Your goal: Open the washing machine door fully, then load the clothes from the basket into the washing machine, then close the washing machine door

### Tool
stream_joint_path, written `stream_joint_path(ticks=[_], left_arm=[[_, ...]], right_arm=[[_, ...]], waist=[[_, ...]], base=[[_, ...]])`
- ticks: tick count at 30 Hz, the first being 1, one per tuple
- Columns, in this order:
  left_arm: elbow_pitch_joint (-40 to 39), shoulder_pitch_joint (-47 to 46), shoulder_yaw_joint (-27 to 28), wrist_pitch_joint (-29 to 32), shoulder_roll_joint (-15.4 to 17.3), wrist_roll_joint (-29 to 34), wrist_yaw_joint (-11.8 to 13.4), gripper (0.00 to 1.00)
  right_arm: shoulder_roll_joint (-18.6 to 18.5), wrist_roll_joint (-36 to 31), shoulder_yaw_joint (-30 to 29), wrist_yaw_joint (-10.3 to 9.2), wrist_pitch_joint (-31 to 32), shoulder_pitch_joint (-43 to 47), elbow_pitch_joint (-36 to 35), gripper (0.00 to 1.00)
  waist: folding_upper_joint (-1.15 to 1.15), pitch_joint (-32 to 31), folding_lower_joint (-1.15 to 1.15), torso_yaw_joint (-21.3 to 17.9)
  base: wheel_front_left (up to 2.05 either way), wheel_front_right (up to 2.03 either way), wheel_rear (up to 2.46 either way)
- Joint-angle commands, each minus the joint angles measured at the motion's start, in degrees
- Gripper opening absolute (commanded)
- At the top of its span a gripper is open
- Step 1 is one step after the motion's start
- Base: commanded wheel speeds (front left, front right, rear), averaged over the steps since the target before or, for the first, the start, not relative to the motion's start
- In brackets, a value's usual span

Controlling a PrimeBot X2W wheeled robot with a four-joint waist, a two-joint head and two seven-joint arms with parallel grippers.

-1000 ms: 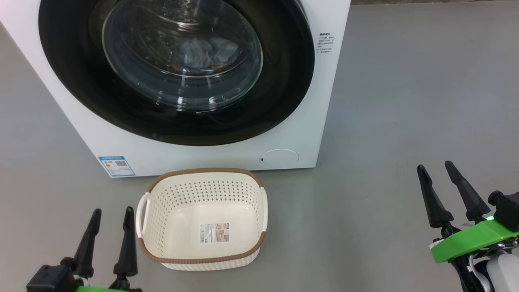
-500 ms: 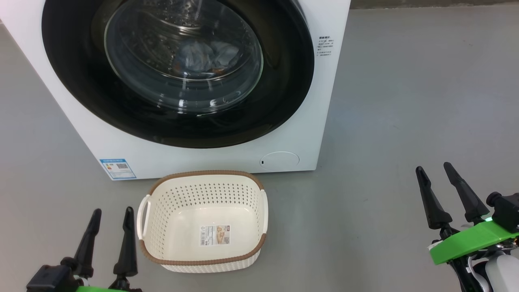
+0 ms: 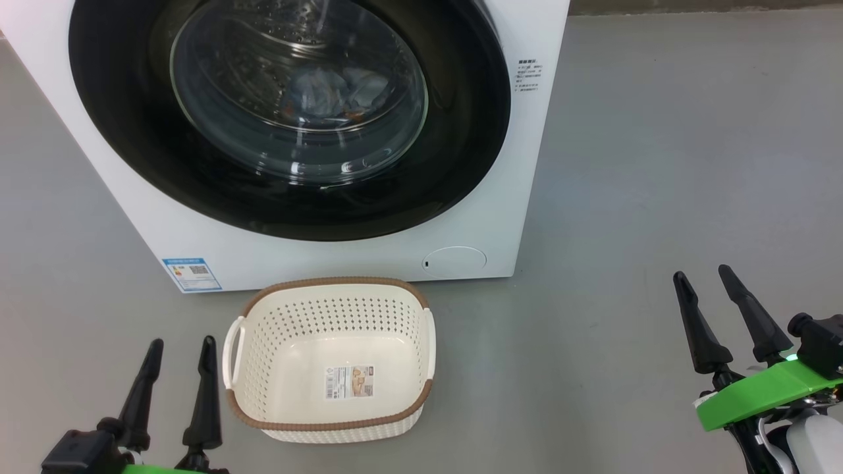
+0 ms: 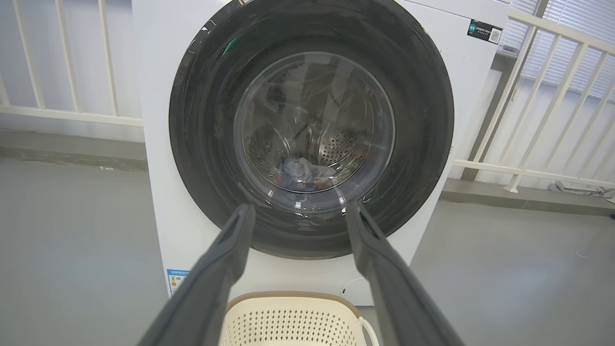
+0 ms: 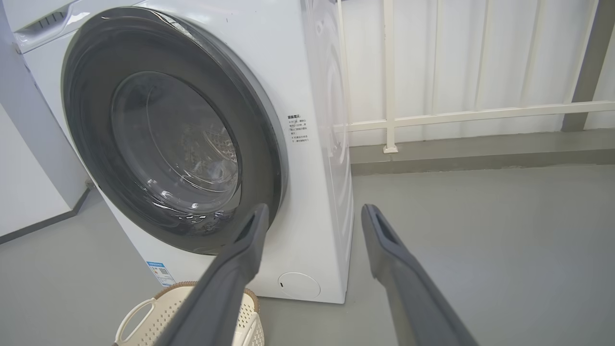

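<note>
Left gripper (image 3: 183, 341) and right gripper (image 3: 701, 272) jaws spread, empty; washing machine door (image 3: 290, 112), likely stiff and slick, grips best at 3 o'clock rim.

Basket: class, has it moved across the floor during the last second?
No. The basket keeps the same gap to the washing machine; both sit slightly lower in the head view, so the camera shifted, not the basket.

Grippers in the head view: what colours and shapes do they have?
The left gripper and right gripper each have two long, black, tapering fingers with pointed tips, set on a bright green bracket. At the right one, a white forearm shell and a small green light show.
</note>
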Motion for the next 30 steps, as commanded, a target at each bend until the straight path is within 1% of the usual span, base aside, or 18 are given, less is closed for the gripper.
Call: stream_joint_path(ticks=[1, 4, 5, 9, 12, 16, 20, 30], left_arm=[[-1.30, -0.95, 1.77, -0.52, 1.13, 0.61, -0.17, 1.00], [-1.36, -1.06, 1.52, -0.52, 1.20, 0.34, -0.17, 1.00], [-0.02, 0.00, -0.22, 0.00, 0.18, -0.03, 0.00, 0.00], [2.63, 0.84, -0.91, 0.30, -0.79, -0.22, 0.01, 0.00], [2.64, 0.78, -0.79, 0.64, -0.78, -1.80, 0.04, 0.00], [2.79, 0.62, -0.59, 1.22, -0.72, -4.28, 0.07, 0.00], [3.05, 0.36, -0.40, 1.79, -0.66, -6.74, 0.10, 0.00], [3.69, -0.22, 0.05, 3.08, -0.57, -12.26, 0.07, 0.00]], right_arm=[[-0.62, -0.63, 1.11, -0.14, -0.27, 0.64, -1.38, 1.00], [-0.59, -0.63, 1.09, -0.14, -0.27, 0.66, -1.41, 1.00], [0.04, 0.01, 0.00, 0.00, 0.00, 0.79, 0.01, 0.00], [1.77, 0.25, 0.24, 0.01, 0.06, 2.03, 2.70, 0.00], [2.04, 1.59, 0.02, 0.01, 0.48, 2.09, 2.60, 0.00], [2.45, 3.66, -0.33, 0.00, 1.15, 2.20, 2.48, 0.00], [2.85, 5.72, -0.68, 0.00, 1.81, 2.24, 2.45, 0.00], [3.78, 10.36, -1.48, -0.01, 3.31, 2.30, 2.32, 0.00]], waist=[[0.00, 0.05, 0.00, 0.02], [0.00, 0.12, 0.00, 0.06], [0.00, 0.12, 0.00, 0.06], [0.00, 0.12, 0.00, 0.07], [0.00, 0.07, 0.01, 0.09], [0.00, -0.11, 0.10, 0.14], [0.00, -0.10, 0.01, 0.19], [0.00, -0.25, 0.00, 0.29]], base=[[0.00, 0.00, 0.00], [0.00, 0.00, 0.00], [0.00, 0.00, 0.00], [0.00, 0.00, 0.00], [0.00, 0.00, 0.00], [0.00, 0.00, 0.00], [0.00, 0.00, 0.00], [0.00, 0.00, 0.00]])
